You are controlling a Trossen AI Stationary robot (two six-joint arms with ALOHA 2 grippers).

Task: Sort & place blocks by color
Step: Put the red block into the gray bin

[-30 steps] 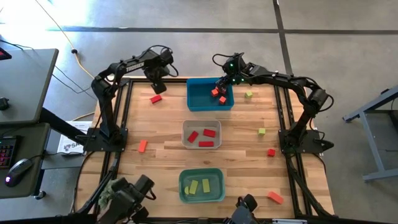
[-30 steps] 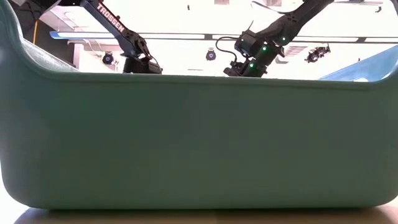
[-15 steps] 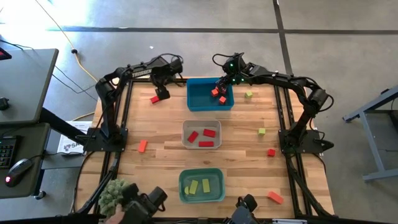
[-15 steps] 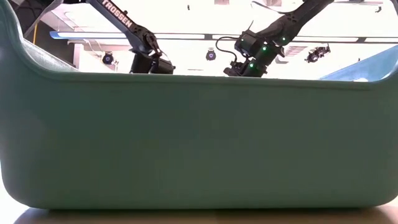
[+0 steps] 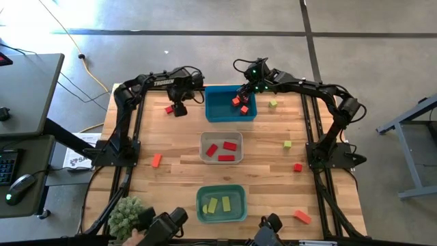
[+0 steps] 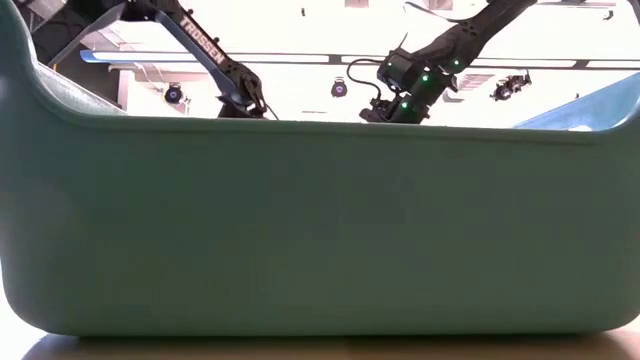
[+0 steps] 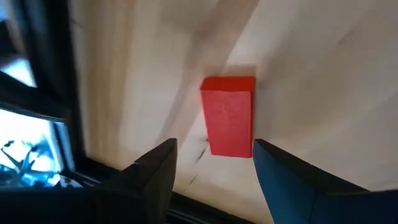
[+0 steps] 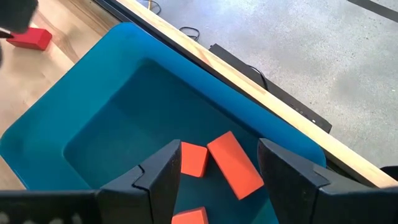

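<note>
Left wrist view shows your left gripper (image 7: pixel 211 163) spread open, empty, over a red block (image 7: pixel 229 116); right gripper (image 8: pixel 217 171) open, empty above blue bin (image 8: pixel 93 112).

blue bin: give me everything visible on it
The blue bin is a rectangular open-topped tub of smooth plastic with rounded corners and sloped inner walls. It sits upright at the table's far edge, midway across, beyond the grey bin. Three orange blocks lie on its floor at the right end. The right end effector hangs over that end, fingers open, not touching the bin as far as can be seen. The left end effector is over the table beside it.
</note>
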